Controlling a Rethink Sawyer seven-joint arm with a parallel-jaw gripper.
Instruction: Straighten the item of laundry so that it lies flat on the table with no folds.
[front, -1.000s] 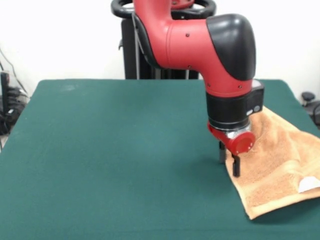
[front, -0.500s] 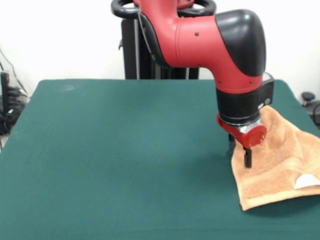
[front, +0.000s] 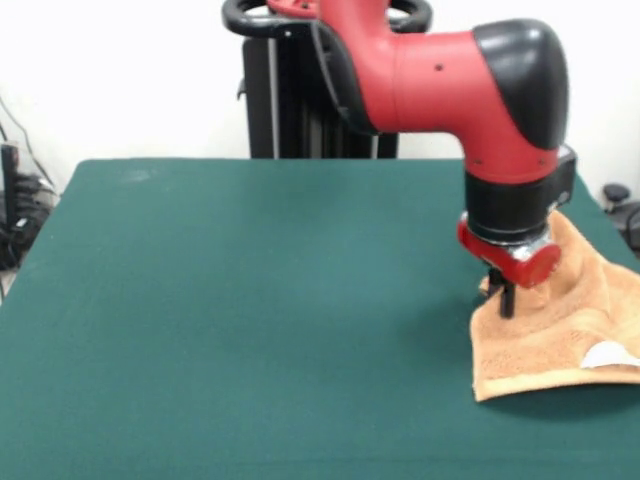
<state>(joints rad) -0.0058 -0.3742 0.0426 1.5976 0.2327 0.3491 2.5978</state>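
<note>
The red and black arm's gripper (front: 503, 296) pinches the small orange terry towel (front: 553, 340) at its inner edge, seemingly to drag out folds, while the cloth lies rumpled at the dark green felt table's (front: 250, 300) right edge.

The light-brown terry towel (front: 555, 335) lies on the dark green felt-covered worktop (front: 250, 300), at its right edge in the front view. The gripper (front: 503, 297) stands at the towel's left edge.

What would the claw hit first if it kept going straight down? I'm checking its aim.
The towel: the claw points down at its left edge and looks already on it, with the table beneath.
</note>
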